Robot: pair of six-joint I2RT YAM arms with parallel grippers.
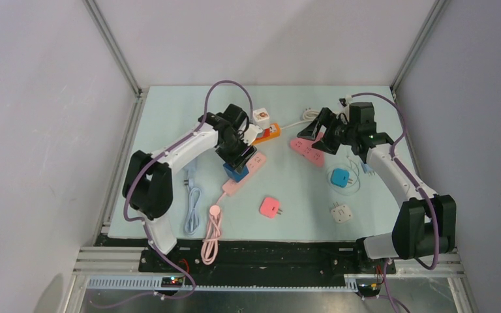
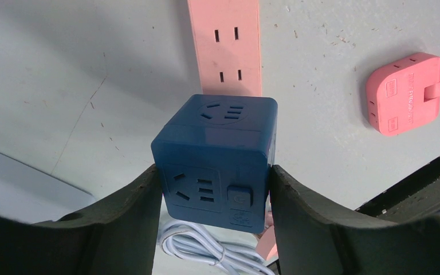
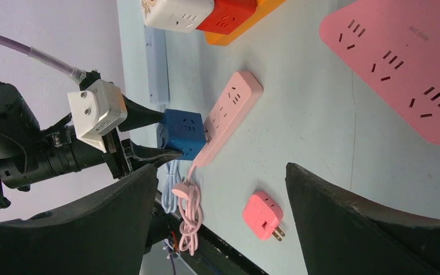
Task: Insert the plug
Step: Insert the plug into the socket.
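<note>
A dark blue cube plug (image 1: 235,171) is held between the fingers of my left gripper (image 1: 238,163). In the left wrist view the gripper (image 2: 215,184) is shut on the cube's (image 2: 215,160) two sides. The cube sits over the cable end of the narrow pink power strip (image 1: 251,167), whose free sockets show beyond it (image 2: 226,46). Its prongs are hidden. The right wrist view shows the cube (image 3: 180,133) against the strip (image 3: 232,112). My right gripper (image 1: 312,132) is open and empty above the table (image 3: 217,189).
A wide pink power strip (image 1: 308,151) lies under the right gripper. An orange strip (image 1: 267,134) with a white cube (image 1: 261,116) is behind. A pink flat adapter (image 1: 271,207), a blue adapter (image 1: 340,177) and a white adapter (image 1: 342,212) lie in front. Coiled cables (image 1: 192,208) lie at front left.
</note>
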